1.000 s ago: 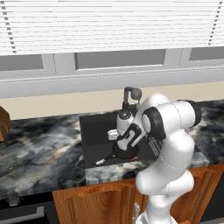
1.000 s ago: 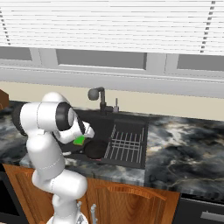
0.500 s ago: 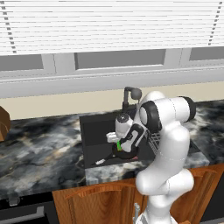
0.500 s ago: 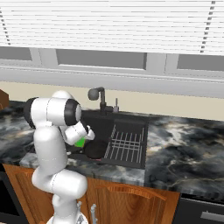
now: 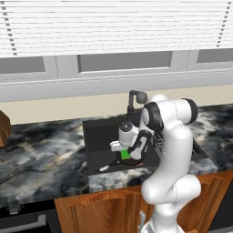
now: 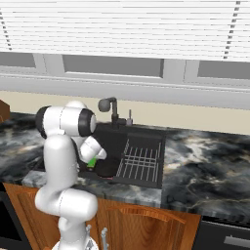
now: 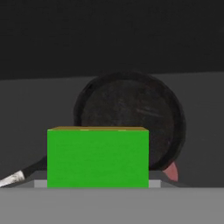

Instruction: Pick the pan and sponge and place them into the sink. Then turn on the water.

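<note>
One green sponge [image 5: 125,154] sits at the end effector [image 5: 124,152] near the middle of the left base view, above the sink [image 5: 98,145] where the pan [image 5: 131,161] lies. Right base view, lower left: the sponge [image 6: 92,161] peeks beside the pan [image 6: 106,168]. Hand view: the bright rectangular sponge [image 7: 98,158] fills the lower middle, clamped at both sides, over the round black pan [image 7: 131,118].

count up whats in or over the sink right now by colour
black: 1, the pan lying in the sink
green: 1, the sponge between the end effector fingers, above the pan
light wire: 1, the rack in the basin
total of these: 3
</note>
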{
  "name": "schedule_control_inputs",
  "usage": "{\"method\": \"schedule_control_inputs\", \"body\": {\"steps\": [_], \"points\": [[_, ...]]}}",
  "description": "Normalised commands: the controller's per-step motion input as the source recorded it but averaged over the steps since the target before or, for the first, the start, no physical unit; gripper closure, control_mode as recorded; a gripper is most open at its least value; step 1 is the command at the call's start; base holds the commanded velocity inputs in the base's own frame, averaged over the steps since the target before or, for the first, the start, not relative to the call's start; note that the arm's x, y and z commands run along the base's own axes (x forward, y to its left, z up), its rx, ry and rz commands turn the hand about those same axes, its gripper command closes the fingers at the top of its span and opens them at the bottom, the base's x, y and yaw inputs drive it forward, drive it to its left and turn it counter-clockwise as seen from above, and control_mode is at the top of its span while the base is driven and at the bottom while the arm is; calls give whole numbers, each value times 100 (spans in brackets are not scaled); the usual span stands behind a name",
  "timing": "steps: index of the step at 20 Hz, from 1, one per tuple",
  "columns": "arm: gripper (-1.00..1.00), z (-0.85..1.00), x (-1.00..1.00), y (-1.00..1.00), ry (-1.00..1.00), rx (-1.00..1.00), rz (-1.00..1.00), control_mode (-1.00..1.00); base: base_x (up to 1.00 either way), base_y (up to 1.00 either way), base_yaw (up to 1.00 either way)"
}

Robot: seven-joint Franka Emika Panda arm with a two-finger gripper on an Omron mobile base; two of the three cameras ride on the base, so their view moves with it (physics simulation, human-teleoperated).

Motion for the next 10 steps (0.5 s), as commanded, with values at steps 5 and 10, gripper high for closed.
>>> {"method": "schedule_control_inputs", "body": {"steps": [5,10], "points": [[100,-27,5,4,0,-2,0,-100,0,0,0],[100,-19,8,1,-1,-2,-1,-100,0,0,0]]}}
